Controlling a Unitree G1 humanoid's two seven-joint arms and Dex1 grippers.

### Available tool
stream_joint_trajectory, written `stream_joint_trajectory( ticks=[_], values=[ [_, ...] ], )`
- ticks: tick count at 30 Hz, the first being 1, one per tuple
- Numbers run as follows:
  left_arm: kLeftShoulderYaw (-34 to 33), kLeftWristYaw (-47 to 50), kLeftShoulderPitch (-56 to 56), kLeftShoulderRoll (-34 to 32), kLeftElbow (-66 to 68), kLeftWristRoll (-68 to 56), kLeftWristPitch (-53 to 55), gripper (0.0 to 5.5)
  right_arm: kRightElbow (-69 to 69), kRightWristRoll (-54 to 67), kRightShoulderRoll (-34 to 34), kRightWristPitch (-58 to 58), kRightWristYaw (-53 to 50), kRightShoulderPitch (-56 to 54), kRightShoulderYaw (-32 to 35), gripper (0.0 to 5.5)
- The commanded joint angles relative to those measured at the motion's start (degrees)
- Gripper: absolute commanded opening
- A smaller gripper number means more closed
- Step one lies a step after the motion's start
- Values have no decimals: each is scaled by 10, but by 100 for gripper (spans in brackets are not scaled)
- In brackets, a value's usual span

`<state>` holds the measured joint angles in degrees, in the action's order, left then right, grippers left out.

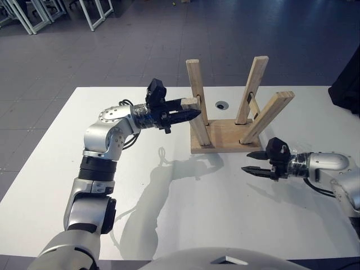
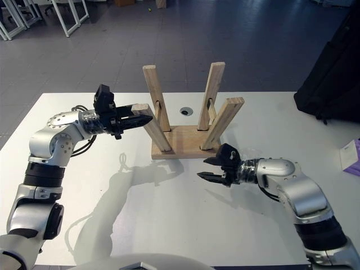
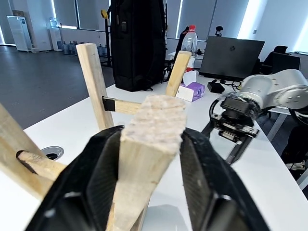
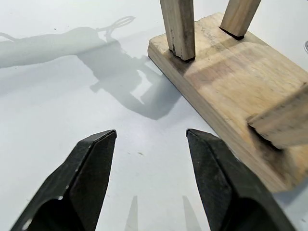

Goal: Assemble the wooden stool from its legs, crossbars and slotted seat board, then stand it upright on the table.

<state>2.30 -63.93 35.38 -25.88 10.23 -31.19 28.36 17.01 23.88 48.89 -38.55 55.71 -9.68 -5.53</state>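
The wooden stool lies upside down on the white table, its seat board (image 1: pixel 225 135) flat and its legs pointing up. Two legs (image 1: pixel 196 84) (image 1: pixel 252 84) stand at the back, and a third (image 1: pixel 269 115) leans at the front right. A crossbar (image 1: pixel 254 107) joins the two right legs. My left gripper (image 1: pixel 188 109) is shut on the top end of the front left leg (image 3: pixel 154 120), one finger (image 3: pixel 101 163) on each side. My right gripper (image 1: pixel 253 170) hovers open just above the table, in front of the board's right corner (image 4: pixel 231 96), holding nothing.
A round cable hole (image 1: pixel 222 104) sits in the table behind the stool. A black bag (image 1: pixel 346 84) stands on the table at the back right, and a purple packet (image 2: pixel 351 154) lies at the far right. Bare tabletop stretches in front of the stool.
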Motion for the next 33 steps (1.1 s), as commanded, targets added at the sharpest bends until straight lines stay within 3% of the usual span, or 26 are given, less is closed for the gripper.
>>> stream_joint_trajectory(
  ticks=[1, 8, 16, 30, 33],
  values=[
    [-2, -20, 8, 0, 0, -3, -5, 144, -93, -28, 51, 32, 51, -49, 9, 267],
    [-5, -126, -31, -96, -57, -49, 90, 133, -248, -62, 97, 84, 132, -147, 17, 267],
    [-43, -165, -68, -183, -102, -98, 144, 133, -149, 124, 108, -90, 234, -183, 91, 267],
    [-34, -190, -86, -211, -121, -119, 156, 133, -143, 166, 19, -151, 216, -282, 40, 267],
    [-31, -194, -88, -213, -122, -116, 154, 133, -145, 173, 10, -169, 215, -287, 30, 217]
  ],
)
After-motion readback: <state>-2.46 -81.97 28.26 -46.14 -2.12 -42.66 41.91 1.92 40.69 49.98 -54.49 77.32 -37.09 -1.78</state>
